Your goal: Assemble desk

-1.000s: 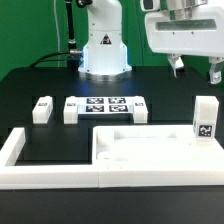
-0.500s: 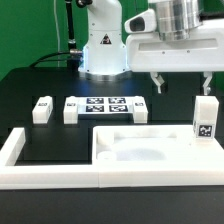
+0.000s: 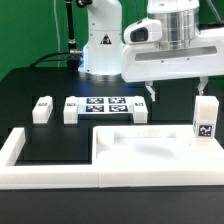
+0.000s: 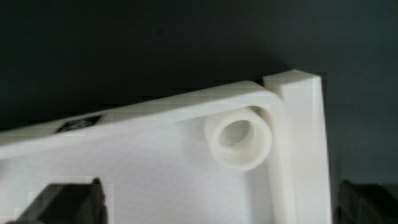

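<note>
The white rimmed tabletop (image 3: 150, 150) lies flat at the front, inside the border wall. A leg (image 3: 205, 118) with a tag stands upright at its far right corner. Three more legs (image 3: 42, 108) (image 3: 71, 110) (image 3: 140, 109) lie in a row further back. My gripper (image 3: 177, 92) hangs open and empty above the tabletop's far edge, between the lying row and the upright leg. In the wrist view, a tabletop (image 4: 143, 150) corner with its round socket (image 4: 240, 140) and rim (image 4: 299, 130) fills the space below the open gripper (image 4: 222, 208), whose fingertips (image 4: 71, 205) are apart.
The marker board (image 3: 105, 105) lies flat between the lying legs. The low white border wall (image 3: 20, 150) runs along the exterior view's left and front. The robot's base (image 3: 103, 50) stands at the back.
The gripper has moved toward the exterior view's left and come down, from the upper right to above the tabletop's far edge. It stayed open. No part moved.
</note>
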`<state>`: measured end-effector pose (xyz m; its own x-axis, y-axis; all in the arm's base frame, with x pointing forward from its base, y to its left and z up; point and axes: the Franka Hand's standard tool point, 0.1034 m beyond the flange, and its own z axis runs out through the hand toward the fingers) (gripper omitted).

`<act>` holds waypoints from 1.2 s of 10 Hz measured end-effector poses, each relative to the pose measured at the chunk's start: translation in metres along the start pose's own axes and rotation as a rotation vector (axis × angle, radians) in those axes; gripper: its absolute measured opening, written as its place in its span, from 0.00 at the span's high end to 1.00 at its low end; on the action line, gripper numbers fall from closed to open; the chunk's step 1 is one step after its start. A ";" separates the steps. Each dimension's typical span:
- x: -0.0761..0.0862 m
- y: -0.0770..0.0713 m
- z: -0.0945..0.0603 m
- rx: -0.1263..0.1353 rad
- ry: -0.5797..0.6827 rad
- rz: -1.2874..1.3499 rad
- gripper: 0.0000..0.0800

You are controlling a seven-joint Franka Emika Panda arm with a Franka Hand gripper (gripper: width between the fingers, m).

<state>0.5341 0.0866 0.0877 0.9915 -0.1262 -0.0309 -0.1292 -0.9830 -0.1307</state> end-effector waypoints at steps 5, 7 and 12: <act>-0.029 0.050 0.019 -0.029 -0.089 -0.171 0.19; -0.044 0.048 0.023 -0.018 -0.321 -0.079 0.19; -0.055 0.058 0.030 -0.004 -0.746 -0.008 0.19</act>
<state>0.4713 0.0410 0.0525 0.7194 0.0035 -0.6946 -0.1208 -0.9841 -0.1301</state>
